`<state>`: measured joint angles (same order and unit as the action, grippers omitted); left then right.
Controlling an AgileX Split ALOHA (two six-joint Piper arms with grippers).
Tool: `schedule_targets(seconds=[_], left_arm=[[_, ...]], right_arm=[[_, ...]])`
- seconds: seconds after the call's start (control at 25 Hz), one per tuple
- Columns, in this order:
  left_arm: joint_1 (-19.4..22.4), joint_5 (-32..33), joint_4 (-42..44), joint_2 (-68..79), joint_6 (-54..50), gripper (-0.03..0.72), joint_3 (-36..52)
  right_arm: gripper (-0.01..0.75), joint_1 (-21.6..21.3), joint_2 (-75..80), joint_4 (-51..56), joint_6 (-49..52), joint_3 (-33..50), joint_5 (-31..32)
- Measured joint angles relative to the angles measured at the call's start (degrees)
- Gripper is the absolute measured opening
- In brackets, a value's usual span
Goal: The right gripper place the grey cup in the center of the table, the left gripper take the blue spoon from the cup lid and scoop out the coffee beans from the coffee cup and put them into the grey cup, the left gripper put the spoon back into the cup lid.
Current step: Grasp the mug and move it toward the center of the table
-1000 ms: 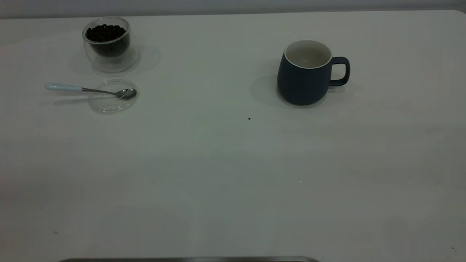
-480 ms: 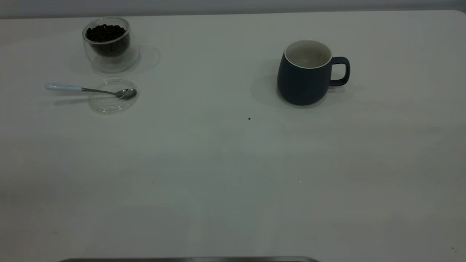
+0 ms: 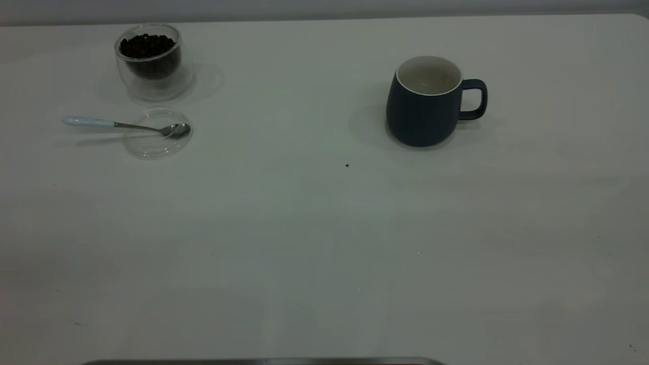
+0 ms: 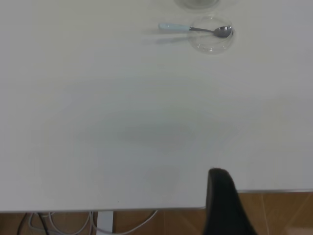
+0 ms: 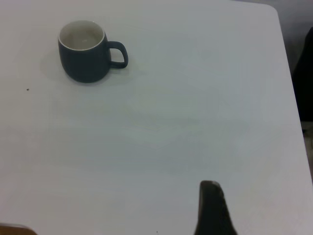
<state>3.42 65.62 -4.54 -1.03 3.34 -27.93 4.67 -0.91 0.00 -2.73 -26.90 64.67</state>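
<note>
The grey cup [image 3: 426, 104] stands upright and empty at the table's [image 3: 324, 228] right rear, handle to the right; it also shows in the right wrist view [image 5: 85, 51]. The coffee cup [image 3: 152, 61] with coffee beans [image 3: 147, 45] stands at the left rear. In front of it the blue spoon [image 3: 127, 125] lies with its bowl on the cup lid [image 3: 157, 134] and its handle pointing left; spoon [image 4: 195, 28] and lid [image 4: 211, 36] also show in the left wrist view. My left gripper [image 4: 222, 200] is near the table's front edge, far from the spoon. My right gripper [image 5: 211, 208] is far from the grey cup.
A small dark speck [image 3: 347, 165] lies on the table left of and in front of the grey cup. The table's rounded right corner [image 5: 271, 10] shows in the right wrist view. Cables [image 4: 58, 223] hang below the front edge.
</note>
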Motion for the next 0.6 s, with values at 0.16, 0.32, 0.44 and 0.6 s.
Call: schedule_targets(seconds=[0.16,0.32,0.44,0.6], left_arm=[[0.0,0.0,0.0,0.0,0.0,0.499,0.0],[0.0,0.0,0.0,0.0,0.0,0.499,0.0],[0.0,0.0,0.0,0.0,0.0,0.499,0.0],[0.0,0.0,0.0,0.0,0.0,0.499,0.0]], right_arm=[[0.462,0.0,0.0,-0.3,0.0,0.0,0.0],[0.462,0.0,0.0,0.9,0.0,0.0,0.0],[0.462,0.0,0.0,5.6,0.2,0.0,-0.3],[0.462,0.0,0.2,8.3,0.4,-0.1,-2.1]])
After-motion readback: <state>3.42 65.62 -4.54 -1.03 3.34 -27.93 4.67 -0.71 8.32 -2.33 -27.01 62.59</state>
